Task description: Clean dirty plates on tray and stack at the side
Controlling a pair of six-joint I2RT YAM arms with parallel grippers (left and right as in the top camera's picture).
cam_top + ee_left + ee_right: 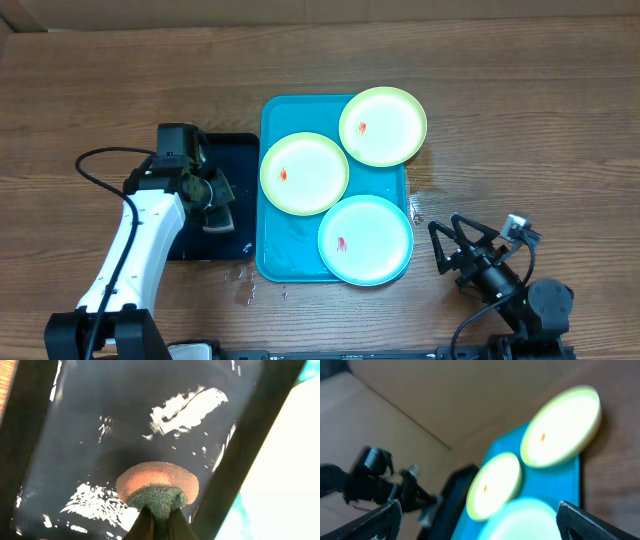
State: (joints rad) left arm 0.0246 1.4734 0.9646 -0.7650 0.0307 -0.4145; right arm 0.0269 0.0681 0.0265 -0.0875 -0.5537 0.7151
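The turquoise tray (273, 252) holds three plates, each with a small red smear: a green-rimmed one (304, 173) at the left, a green-rimmed one (383, 126) overhanging the far right corner, and a blue-rimmed one (366, 240) at the near right. My left gripper (215, 197) is over the black tray (232, 150) and is shut on a round sponge (157, 487), orange with a green scouring face. My right gripper (455, 240) is open and empty over the table right of the turquoise tray, and its wrist view shows the three plates (562, 427) (495, 485) (532, 520).
The black tray (125, 420) is wet and glossy, left of the turquoise tray. Water drops lie on the wood (243, 290) near the tray's front left corner and by its right edge (415, 210). A black cable (95, 165) loops left of the left arm.
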